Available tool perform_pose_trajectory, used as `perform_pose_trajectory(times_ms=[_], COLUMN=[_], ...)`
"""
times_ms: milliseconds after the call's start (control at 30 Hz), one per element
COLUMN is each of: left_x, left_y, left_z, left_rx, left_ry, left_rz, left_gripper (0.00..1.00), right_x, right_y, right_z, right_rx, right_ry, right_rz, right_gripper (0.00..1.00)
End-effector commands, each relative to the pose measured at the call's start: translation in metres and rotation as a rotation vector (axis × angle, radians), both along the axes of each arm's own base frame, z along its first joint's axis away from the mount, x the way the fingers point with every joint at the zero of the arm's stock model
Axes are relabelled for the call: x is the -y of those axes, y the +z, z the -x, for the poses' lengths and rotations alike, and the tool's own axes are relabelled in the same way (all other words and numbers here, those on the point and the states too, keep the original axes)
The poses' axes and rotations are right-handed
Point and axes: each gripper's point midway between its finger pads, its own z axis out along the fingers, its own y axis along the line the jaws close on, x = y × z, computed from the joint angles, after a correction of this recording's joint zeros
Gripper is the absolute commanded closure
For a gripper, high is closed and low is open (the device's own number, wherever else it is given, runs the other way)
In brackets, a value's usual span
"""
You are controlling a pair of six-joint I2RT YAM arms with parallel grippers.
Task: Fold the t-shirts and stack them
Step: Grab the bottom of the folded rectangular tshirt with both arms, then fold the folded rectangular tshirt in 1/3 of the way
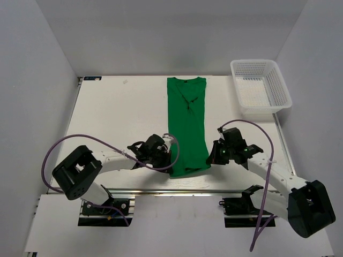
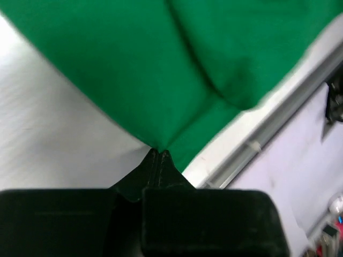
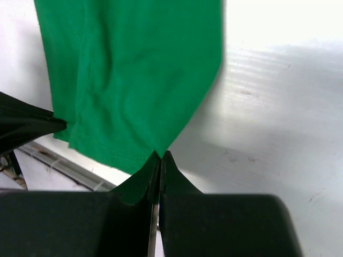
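Green t-shirt (image 1: 186, 120) lies in a long narrow strip on the table (image 1: 123, 112), collar far; left gripper (image 2: 158, 159) and right gripper (image 3: 161, 159) each clamped on a near hem corner, so lift evenly, hem taut, toward collar.

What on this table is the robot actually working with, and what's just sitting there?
In the job: green t-shirt, folded lengthwise; left gripper and right gripper, each shut on a near corner of it.
Just lying about: white mesh basket, far right corner, untouched.
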Motion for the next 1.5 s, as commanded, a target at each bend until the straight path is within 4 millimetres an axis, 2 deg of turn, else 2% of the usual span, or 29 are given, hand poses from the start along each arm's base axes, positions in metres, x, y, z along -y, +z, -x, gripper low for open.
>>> perform_pose_trajectory(times_ms=[0,100,167,200,267,333,367,433,500,533,633,667,700,733,833,900,967,1000,1067,1100,1133,1200,1233,1267,1300,1333,1367,1400,1467], left_x=[0.019,0.027,0.024,0.027,0.030,0.024,0.020,0.012,0.011,0.015,0.010,0.006,0.005,0.006,0.011,0.011,0.014,0.012,0.012,0.010,0.013,0.007,0.010,0.006,0.003,0.005,0.004,0.005,0.006], left_y=[0.028,0.041,0.045,0.051,0.064,0.067,0.068,0.062,0.064,0.073,0.086,0.096,0.098,0.105,0.120,0.116,0.124,0.123,0.122,0.123,0.129,0.122,0.126,0.118,0.122,0.120,0.111,0.114,0.107], left_z=[0.005,-0.011,-0.024,-0.029,-0.038,-0.048,-0.063,-0.080,-0.094,-0.104,-0.126,-0.140,-0.146,-0.159,-0.178,-0.189,-0.202,-0.208,-0.221,-0.228,-0.235,-0.248,-0.251,-0.259,-0.269,-0.271,-0.277,-0.283,-0.292], left_rx=[-0.010,-0.002,0.022,0.037,0.067,0.078,0.074,0.067,0.046,0.069,0.121,0.160,0.179,0.206,0.243,0.236,0.257,0.257,0.256,0.255,0.274,0.258,0.263,0.252,0.264,0.257,0.244,0.243,0.242], left_ry=[-0.103,-0.099,-0.054,-0.046,-0.043,-0.003,0.051,0.138,0.211,0.224,0.282,0.304,0.300,0.302,0.297,0.309,0.294,0.306,0.309,0.317,0.311,0.326,0.312,0.327,0.340,0.333,0.337,0.330,0.320], left_rz=[0.068,0.099,0.062,0.063,0.082,0.047,0.031,-0.001,0.044,0.090,0.122,0.119,0.116,0.123,0.152,0.143,0.162,0.159,0.155,0.160,0.166,0.164,0.171,0.160,0.166,0.170,0.168,0.185,0.183], left_gripper=[1.00,1.00,1.00,1.00,1.00,1.00,1.00,1.00,1.00,1.00,1.00,1.00,1.00,1.00,1.00,1.00,1.00,1.00,1.00,1.00,1.00,1.00,1.00,1.00,1.00,1.00,1.00,1.00,1.00], right_x=[-0.005,-0.011,-0.007,-0.006,-0.003,-0.007,-0.005,-0.004,-0.002,-0.006,-0.003,-0.007,-0.007,-0.011,-0.014,-0.018,-0.017,-0.019,-0.016,-0.018,-0.017,-0.019,-0.020,-0.017,-0.019,-0.015,-0.017,-0.014,-0.020], right_y=[0.006,0.015,0.012,0.018,0.012,0.020,0.011,0.024,0.022,0.032,0.029,0.042,0.044,0.052,0.058,0.069,0.066,0.075,0.071,0.082,0.069,0.086,0.078,0.079,0.086,0.073,0.072,0.072,0.063], right_z=[0.009,0.001,-0.008,-0.011,-0.016,-0.028,-0.027,-0.046,-0.059,-0.071,-0.087,-0.104,-0.110,-0.126,-0.145,-0.162,-0.172,-0.185,-0.200,-0.209,-0.212,-0.227,-0.235,-0.240,-0.246,-0.252,-0.253,-0.263,-0.268], right_rx=[-0.044,-0.037,-0.045,-0.044,-0.061,-0.050,-0.096,-0.072,-0.081,-0.056,-0.047,-0.009,0.005,0.032,0.057,0.087,0.089,0.110,0.111,0.134,0.104,0.139,0.122,0.123,0.134,0.108,0.099,0.101,0.071], right_ry=[0.054,0.066,0.046,0.040,0.025,0.026,0.019,-0.021,-0.052,-0.058,-0.079,-0.093,-0.094,-0.088,-0.054,-0.039,-0.025,-0.023,-0.024,-0.028,-0.011,-0.012,-0.013,-0.018,-0.020,-0.033,-0.029,-0.044,-0.039], right_rz=[-0.011,-0.029,0.019,0.032,0.068,0.067,0.095,0.114,0.137,0.123,0.156,0.150,0.153,0.153,0.173,0.177,0.190,0.191,0.222,0.213,0.232,0.216,0.224,0.222,0.219,0.226,0.215,0.204,0.176], right_gripper=[1.00,1.00,1.00,1.00,1.00,1.00,1.00,1.00,1.00,1.00,1.00,1.00,1.00,1.00,1.00,1.00,1.00,1.00,1.00,1.00,1.00,1.00,1.00,1.00,1.00,1.00,1.00,1.00,1.00])
